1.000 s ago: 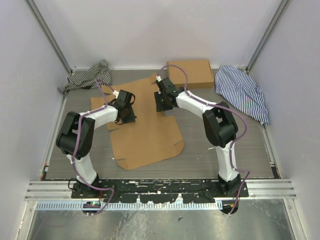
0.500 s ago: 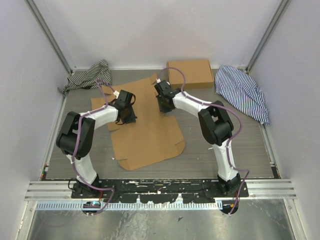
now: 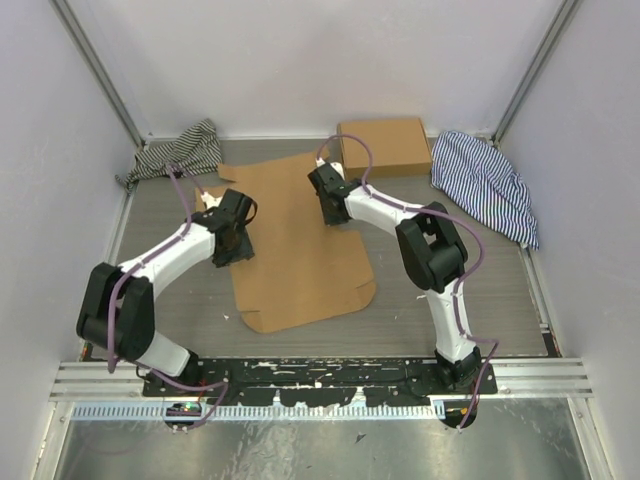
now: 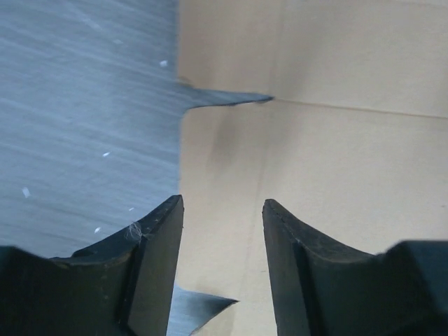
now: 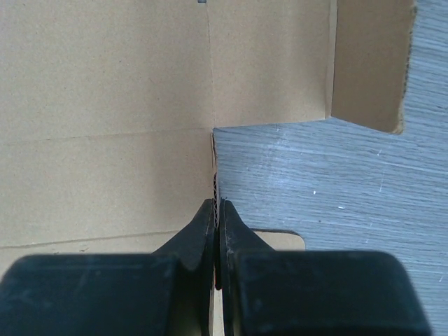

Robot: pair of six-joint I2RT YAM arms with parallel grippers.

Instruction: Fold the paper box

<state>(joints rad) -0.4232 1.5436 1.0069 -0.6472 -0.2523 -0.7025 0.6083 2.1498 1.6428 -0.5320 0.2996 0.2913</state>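
Note:
The paper box (image 3: 300, 250) lies flat and unfolded in the middle of the grey table, a brown die-cut sheet with flaps and slits. My left gripper (image 3: 236, 250) hovers at the sheet's left edge. In the left wrist view the left gripper (image 4: 222, 204) stands open over the paper box (image 4: 336, 154) beside a slit, holding nothing. My right gripper (image 3: 329, 212) sits at the sheet's upper right edge. The right wrist view shows the right gripper (image 5: 217, 204) shut on the corrugated edge of the paper box (image 5: 105, 105), next to a raised flap.
A closed brown cardboard box (image 3: 383, 147) stands at the back right. One striped cloth (image 3: 175, 152) is bunched in the back left corner, another striped cloth (image 3: 485, 185) lies along the right wall. Metal rails (image 3: 320, 378) run along the near edge.
My left gripper opened, let go of the sheet and drew back left, its elbow swinging outward. My right gripper closed on the sheet's edge. The sheet shifted slightly to the right.

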